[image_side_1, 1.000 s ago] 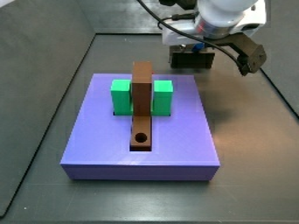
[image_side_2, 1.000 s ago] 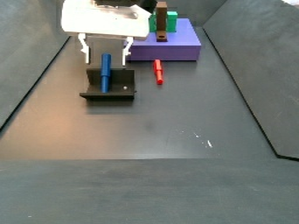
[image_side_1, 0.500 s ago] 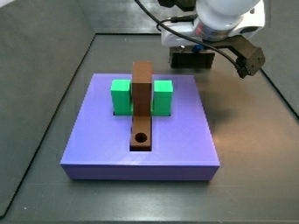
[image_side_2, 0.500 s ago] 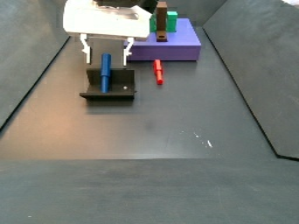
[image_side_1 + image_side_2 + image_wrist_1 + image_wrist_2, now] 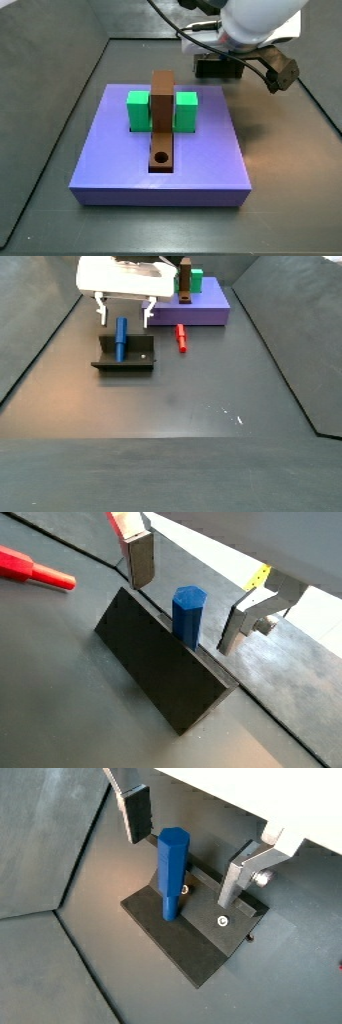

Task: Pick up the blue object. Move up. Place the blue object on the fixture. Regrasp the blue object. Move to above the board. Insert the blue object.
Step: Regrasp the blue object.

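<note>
In a side view the fixture (image 5: 123, 354) sits at the left on the dark table (image 5: 201, 426), and the blue rod (image 5: 120, 336) stands upright on it, leaning against the fixture's back plate. The gripper (image 5: 126, 314) hangs just above the rod, its two fingers (image 5: 103, 311) spread wide on either side of the rod's top, touching nothing. To the right of the fixture a small red peg (image 5: 181, 339) lies flat on the table, just in front of the board (image 5: 205, 311). The board lies at the back, carrying the brown bar (image 5: 178, 281) and a green block (image 5: 194, 278).

In both wrist views the rod (image 5: 189, 614) (image 5: 171, 873) stands between the released fingers (image 5: 139, 555) (image 5: 138, 812), with clear gaps on both sides; its hexagonal top is level with the fingertips. Its foot rests on the fixture's base plate (image 5: 194, 936), where small screws show. The red peg (image 5: 36, 569) appears in a wrist view lying on the table apart from the fixture.

In a side view the board (image 5: 120, 150) fills the left and middle, with the brown bar (image 5: 162, 115) running along it, its round hole (image 5: 162, 158) near the front end, and green blocks (image 5: 138, 110) on either side of the bar. To the right and behind, the gripper (image 5: 241, 62) hovers over the fixture (image 5: 218, 67); the rod is hidden there.
</note>
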